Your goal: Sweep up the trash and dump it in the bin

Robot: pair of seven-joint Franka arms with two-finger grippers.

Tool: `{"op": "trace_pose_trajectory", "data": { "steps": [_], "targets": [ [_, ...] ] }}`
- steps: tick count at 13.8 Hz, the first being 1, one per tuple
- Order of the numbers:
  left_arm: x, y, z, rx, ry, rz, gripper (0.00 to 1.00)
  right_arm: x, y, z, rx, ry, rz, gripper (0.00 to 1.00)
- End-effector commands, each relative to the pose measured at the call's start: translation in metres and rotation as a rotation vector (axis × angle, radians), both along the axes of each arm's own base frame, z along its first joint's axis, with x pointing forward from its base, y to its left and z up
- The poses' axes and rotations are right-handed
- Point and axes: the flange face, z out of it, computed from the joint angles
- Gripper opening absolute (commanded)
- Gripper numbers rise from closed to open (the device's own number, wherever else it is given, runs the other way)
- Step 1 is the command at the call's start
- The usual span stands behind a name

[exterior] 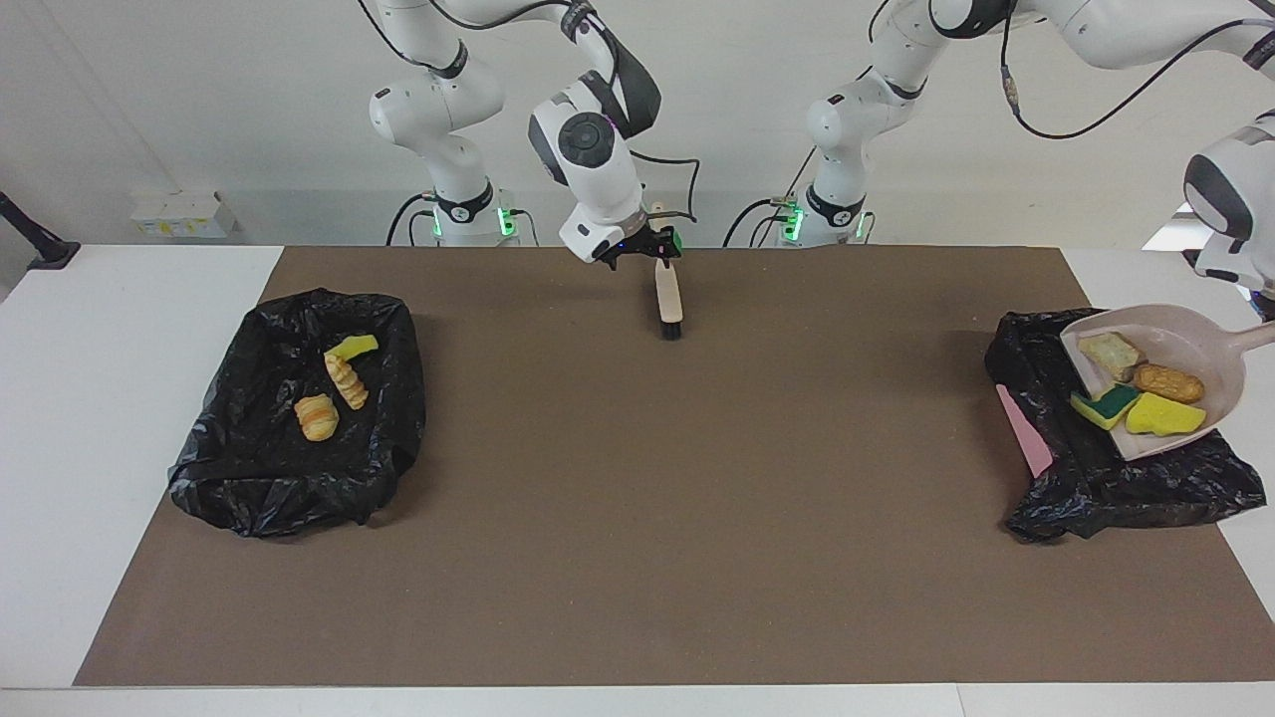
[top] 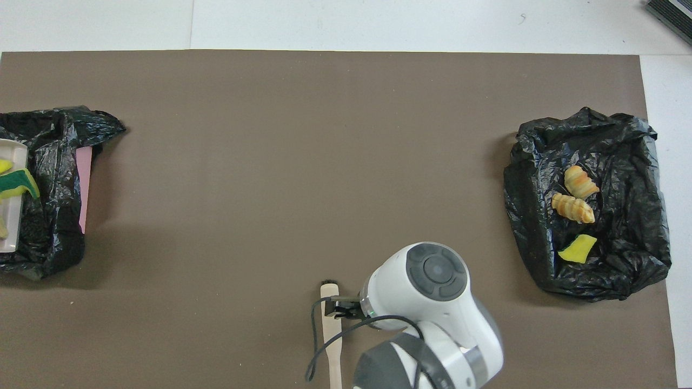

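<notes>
Facing view: the beige plastic dustpan [exterior: 1195, 337] sits at mid-height against the frame's edge at the left arm's end, tipped lip-down over the black-bag-lined bin [exterior: 1096, 478]. This placement reads as the start of a dump. Four trash scraps [exterior: 1163, 416] lie in the pan: two yellow sponge pieces, one of them with a green face, a tan crusty lump and a golden bread piece. None has slid out yet. The pan's handle runs out of frame, and the left gripper is not seen. Its fingers are taken as clenched on that handle, since the pan hangs tilted. A second bag-lined bin [exterior: 249, 468], at the right arm's end, holds three more scraps [exterior: 317, 416]. In the upper middle, the beige long-handled brush [exterior: 669, 299] lies flat on the brown mat-covered surface [exterior: 637, 518], parked clear of the dumping. The right gripper [exterior: 642, 249] is above its bristle end. I cannot tell how far those fingers are spread, or whether they grip. Overhead view: only a strip of the dustpan [top: 13, 227] shows at mid-height, over its bin [top: 54, 162]. At bottom centre the right gripper [top: 339, 309] is over the brush [top: 331, 340]. The three scraps [top: 573, 208] sit in the other bin [top: 638, 162].
</notes>
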Motion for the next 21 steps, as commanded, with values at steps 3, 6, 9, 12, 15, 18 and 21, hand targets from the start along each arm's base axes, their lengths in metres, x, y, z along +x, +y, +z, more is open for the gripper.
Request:
{"op": "trace_pose_trajectory", "data": {
  "steps": [3, 6, 9, 12, 15, 18, 21],
  "targets": [
    [-0.011, -0.016, 0.042, 0.235, -0.002, -0.09, 0.0, 0.077, -0.077, 0.11, -0.025, -0.105, -0.034, 1.0],
    [-0.015, -0.013, 0.073, 0.312, -0.028, -0.105, 0.0, 0.094, -0.11, 0.162, -0.09, -0.199, -0.048, 1.0],
    [-0.014, -0.019, 0.083, 0.286, -0.072, -0.079, 0.0, 0.107, -0.156, 0.196, -0.141, -0.242, -0.116, 1.0],
    [-0.016, -0.029, 0.075, 0.108, -0.139, 0.024, 0.0, 0.116, -0.172, 0.208, -0.251, -0.273, -0.09, 1.0],
    [-0.01, -0.054, 0.07, -0.073, -0.188, 0.066, 0.0, 0.121, -0.181, 0.212, -0.246, -0.273, -0.081, 1.0],
    [-0.004, -0.08, 0.061, -0.22, -0.209, 0.102, 0.0, 0.121, -0.18, 0.212, -0.234, -0.271, -0.084, 1.0],
    [-0.012, -0.094, 0.049, -0.417, -0.233, 0.279, 0.0, 0.124, -0.192, 0.212, -0.227, -0.267, -0.107, 1.0]
  ]
}}
